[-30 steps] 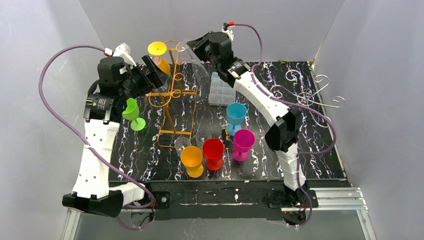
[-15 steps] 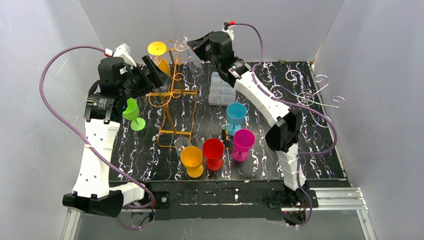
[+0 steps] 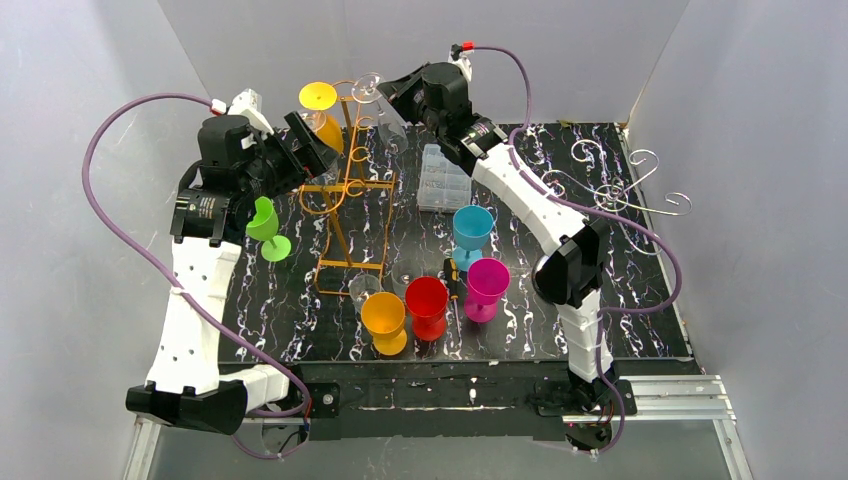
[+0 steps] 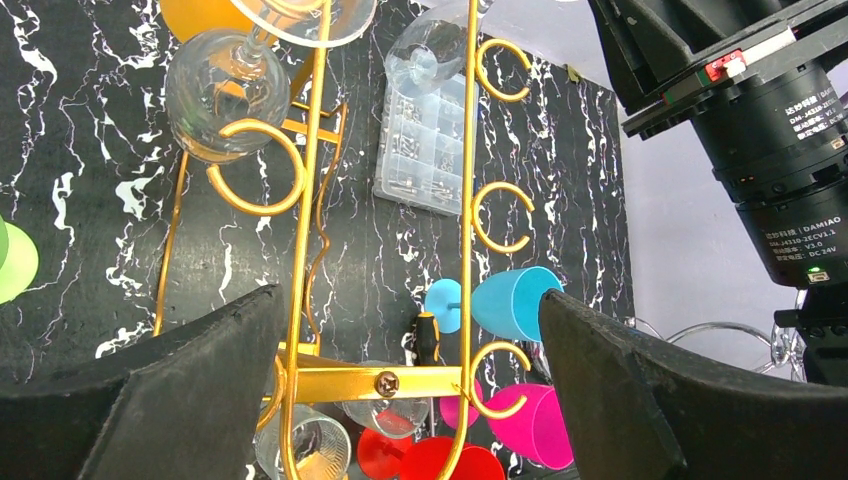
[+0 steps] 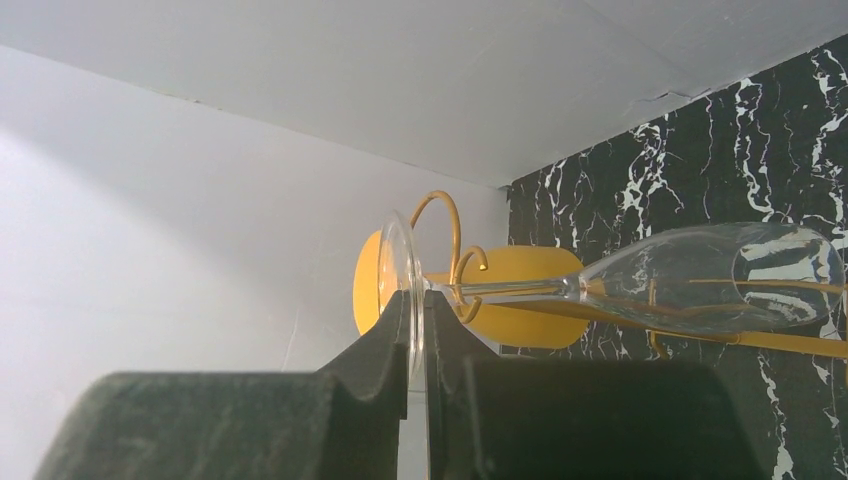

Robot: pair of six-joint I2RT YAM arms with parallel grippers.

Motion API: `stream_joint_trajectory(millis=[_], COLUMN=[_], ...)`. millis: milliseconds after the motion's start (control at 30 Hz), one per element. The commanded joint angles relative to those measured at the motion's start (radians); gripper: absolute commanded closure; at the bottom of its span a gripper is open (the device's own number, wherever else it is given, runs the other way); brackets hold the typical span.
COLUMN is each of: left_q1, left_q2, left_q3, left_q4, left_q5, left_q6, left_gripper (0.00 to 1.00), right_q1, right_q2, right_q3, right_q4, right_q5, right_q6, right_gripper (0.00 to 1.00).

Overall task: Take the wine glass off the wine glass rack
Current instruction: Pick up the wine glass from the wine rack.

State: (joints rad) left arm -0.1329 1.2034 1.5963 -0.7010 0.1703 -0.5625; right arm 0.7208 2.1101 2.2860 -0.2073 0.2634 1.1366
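Observation:
The gold wire wine glass rack stands at the back left of the table. A clear wine glass hangs from its top hook beside a yellow glass. My right gripper is shut on the clear glass's round foot. The stem still passes through a gold hook, and the bowl points away to the right. My left gripper is open, its fingers astride the rack's frame without touching it. Another clear glass hangs there.
A green glass stands left of the rack. Orange, red, magenta and blue cups cluster at the front centre. A clear parts box lies behind them, with a silver wire rack at the right.
My right gripper has closed on the clear glass's foot. The glass has tipped and shifted slightly up and back on its hook. The left arm has not moved.

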Motion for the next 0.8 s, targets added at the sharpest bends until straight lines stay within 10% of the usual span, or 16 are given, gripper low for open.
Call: stream_joint_trajectory(millis=[0, 767], left_q1=[0.005, 0.01], left_q2=[-0.013, -0.009], left_q3=[-0.011, -0.041], left_q4=[0.011, 0.026], left_q5=[0.014, 0.029], left_q6=[-0.004, -0.024], left_gripper=[0.02, 0.02], right_q1=[0.003, 0.006], right_q2=[-0.079, -0.065], right_q3=[0.005, 0.022], right_q4=[0.055, 0.033], right_q5=[0.024, 0.108], right_q6=[-0.004, 0.084], right_gripper=[0.99, 0.99])
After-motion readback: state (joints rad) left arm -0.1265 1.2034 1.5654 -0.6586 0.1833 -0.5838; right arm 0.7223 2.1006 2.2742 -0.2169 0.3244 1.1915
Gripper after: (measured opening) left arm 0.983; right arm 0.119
